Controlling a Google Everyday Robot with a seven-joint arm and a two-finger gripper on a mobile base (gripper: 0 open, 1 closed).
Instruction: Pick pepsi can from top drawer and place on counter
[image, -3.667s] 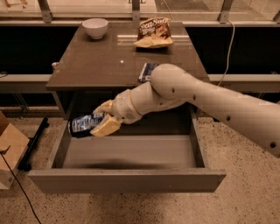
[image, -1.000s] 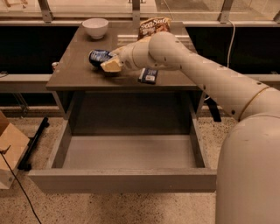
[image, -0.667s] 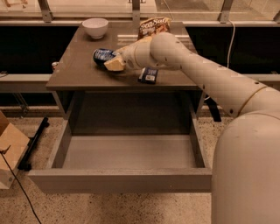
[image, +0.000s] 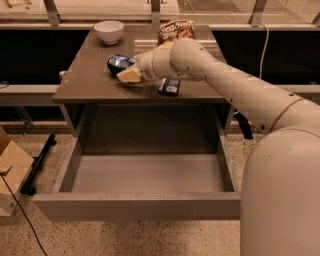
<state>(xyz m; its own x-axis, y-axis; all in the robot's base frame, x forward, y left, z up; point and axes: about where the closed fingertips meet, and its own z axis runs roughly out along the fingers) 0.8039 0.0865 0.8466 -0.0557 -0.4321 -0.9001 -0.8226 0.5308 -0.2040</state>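
The pepsi can (image: 119, 63), dark blue with white markings, lies tilted on its side between the tan fingers (image: 130, 76) of my gripper (image: 127, 67), just over the middle of the counter (image: 90, 82). The gripper is open around the can. My white arm reaches in from the right across the counter. The top drawer (image: 145, 172) stands pulled fully open below, its grey-brown inside bare.
A white bowl (image: 108, 31) sits at the counter's back left. A chip bag (image: 176, 31) stands at the back centre. A flat dark-blue snack packet (image: 169, 86) lies near the counter's front edge. A cardboard box (image: 12, 170) is on the floor at left.
The gripper carried the can up out of the drawer and over the counter. In the last second it has moved slightly right and settled near the counter's middle.
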